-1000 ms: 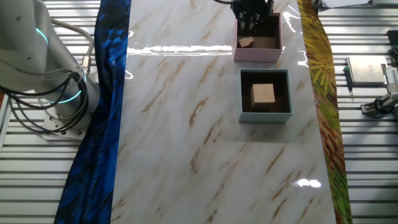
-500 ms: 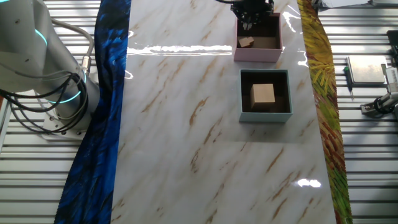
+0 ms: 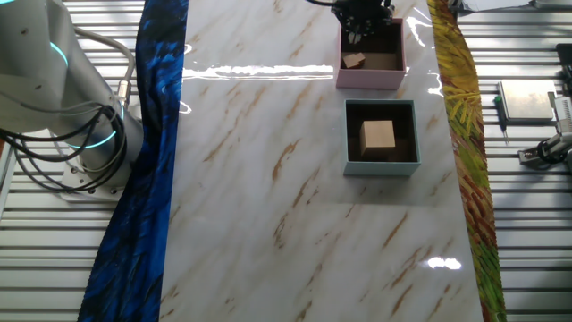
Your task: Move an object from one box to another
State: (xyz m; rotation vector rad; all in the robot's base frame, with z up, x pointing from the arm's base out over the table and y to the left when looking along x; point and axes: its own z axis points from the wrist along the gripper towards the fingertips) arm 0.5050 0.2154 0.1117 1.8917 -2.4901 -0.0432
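From the fixed camera, a white marble-patterned tabletop with brown veins (image 3: 295,179) runs down the middle of the scene, bordered on its left by a strip of glossy blue patterned cloth (image 3: 147,161) and on its right by a strip of yellow-green patterned cloth (image 3: 465,134). Beyond both strips lies ribbed metal flooring (image 3: 527,233). The robot's pale grey base with a lit cyan ring (image 3: 63,89) stands off the left edge, with black cables looping around it.

The small square box with pink walls and dark maroon lining (image 3: 369,75) sits at the far edge of the tabletop, close to the yellow-green strip. A small tan irregular piece (image 3: 354,61) lies inside it, toward its left wall. The black two-finger gripper (image 3: 361,34) hangs over the far left part of this box, cut by the top of the frame; its fingertips are above the small piece, and whether they stand apart or together cannot be told.

Just nearer the camera, apart from the pink box by a narrow band of marble, is the small square box with pale grey-blue walls and dark brown lining (image 3: 382,167). A light wooden cube (image 3: 378,136) rests in its middle, with dark lining showing on all sides.

The near half and the left part of the marble hold wide open surface.
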